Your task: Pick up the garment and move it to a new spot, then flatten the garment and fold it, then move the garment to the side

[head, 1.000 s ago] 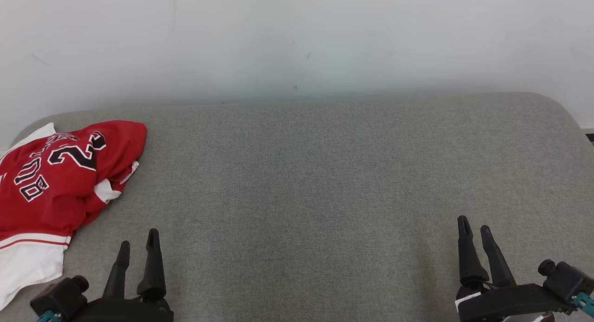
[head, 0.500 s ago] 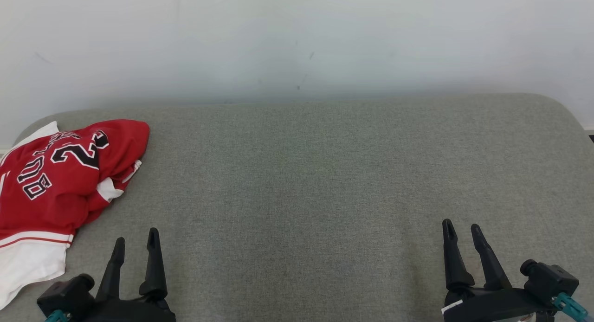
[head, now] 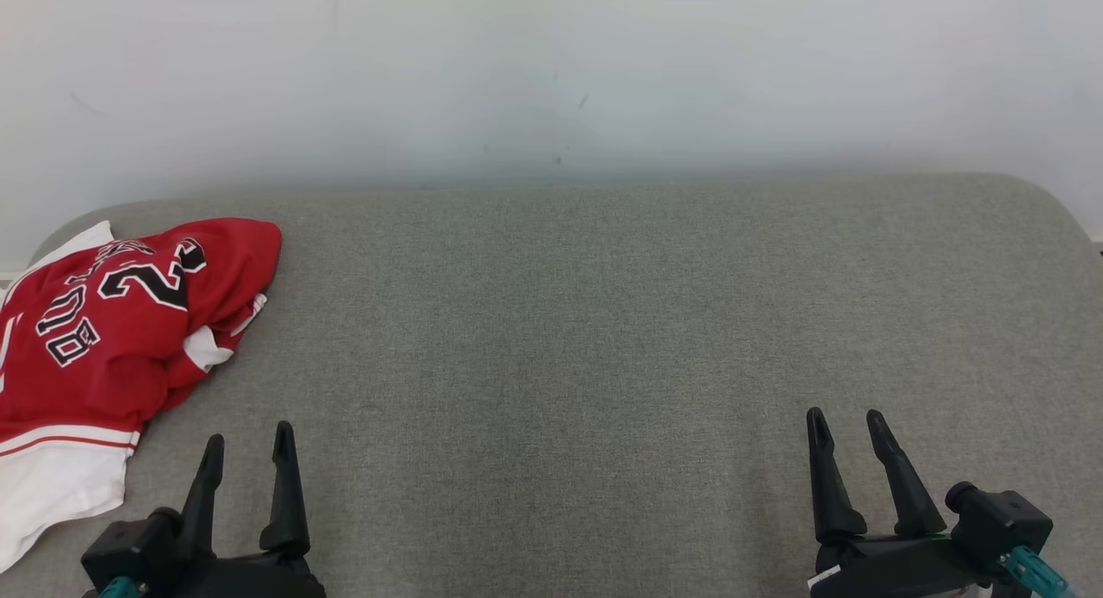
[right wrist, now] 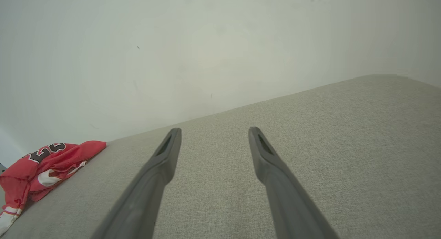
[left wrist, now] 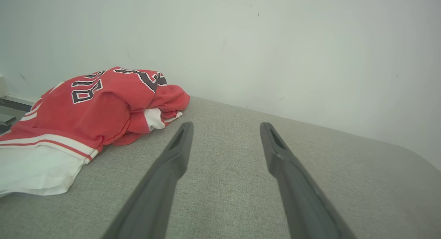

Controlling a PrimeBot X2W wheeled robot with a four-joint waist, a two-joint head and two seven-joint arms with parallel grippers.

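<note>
Garment (head: 112, 339) untouched, left fingers (head: 283, 486) wide, empty, right fingers (head: 825, 476) same

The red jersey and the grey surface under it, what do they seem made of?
Jersey: likely soft synthetic knit, matte; it slumps in limp folds. Surface: woven upholstery fabric, matte; fine speckled weave shows, probably padded given rounded corners.

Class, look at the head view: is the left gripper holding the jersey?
No, the left gripper stands open, apart from the jersey.
</note>
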